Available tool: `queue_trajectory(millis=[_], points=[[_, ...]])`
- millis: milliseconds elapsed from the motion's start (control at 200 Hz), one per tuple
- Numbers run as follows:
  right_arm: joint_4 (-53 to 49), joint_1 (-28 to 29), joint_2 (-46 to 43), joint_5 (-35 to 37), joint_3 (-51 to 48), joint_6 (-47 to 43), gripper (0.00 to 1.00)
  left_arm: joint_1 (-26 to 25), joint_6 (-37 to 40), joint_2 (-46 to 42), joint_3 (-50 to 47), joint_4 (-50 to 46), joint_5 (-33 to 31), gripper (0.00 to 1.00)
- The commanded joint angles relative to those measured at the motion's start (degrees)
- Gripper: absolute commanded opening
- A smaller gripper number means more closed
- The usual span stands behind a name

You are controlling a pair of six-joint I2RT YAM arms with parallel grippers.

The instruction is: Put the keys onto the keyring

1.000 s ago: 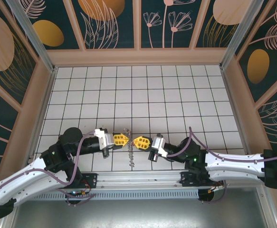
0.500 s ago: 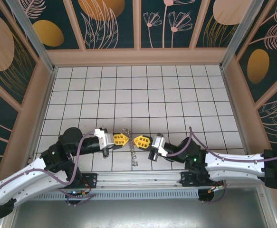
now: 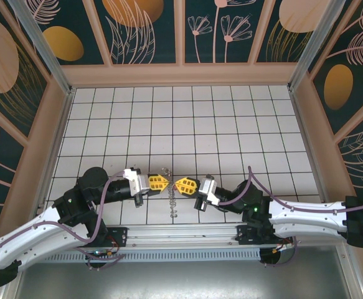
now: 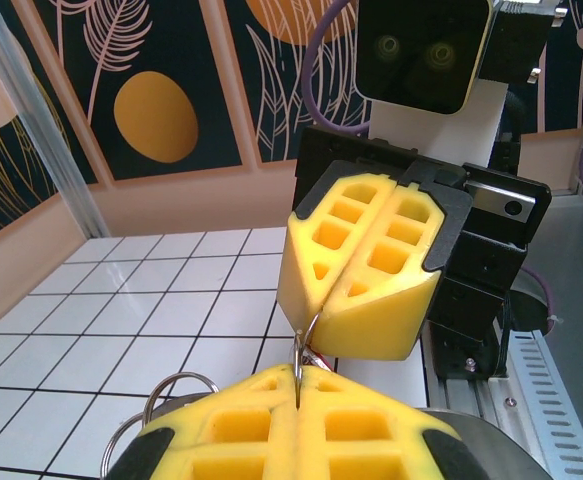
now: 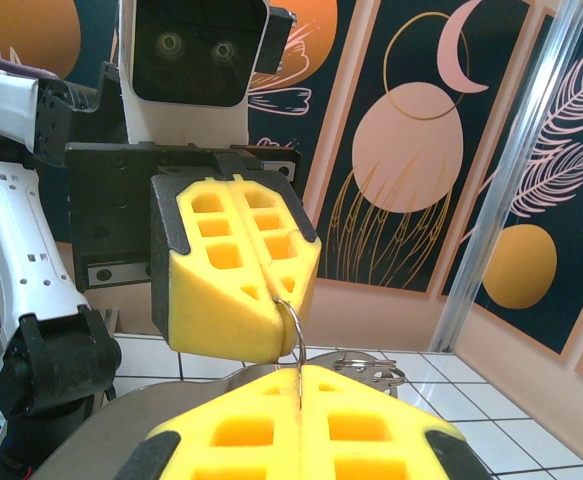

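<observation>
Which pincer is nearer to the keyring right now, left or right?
Neither, it is a tie. The left pincer and the right pincer face each other tip to tip, and both are shut on the wire of the keyring, which bridges the gap between them.

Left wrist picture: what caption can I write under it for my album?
Tip to tip: the left gripper and right gripper, both shut, pinch the keyring wire.
</observation>
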Motion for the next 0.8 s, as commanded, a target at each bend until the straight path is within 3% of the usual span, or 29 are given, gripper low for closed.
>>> queue_trajectory(millis=[0, 796], points=[[1.88, 0.22, -1.04, 1.95, 1.7, 0.45, 0.0, -0.21, 0.8, -0.64, 0.22, 1.87, 0.19, 0.0], [2.53, 0.22, -0.46, 0.59, 1.88, 0.9, 0.0, -0.21, 0.84, -0.6, 0.28, 1.93, 0.03, 0.0]])
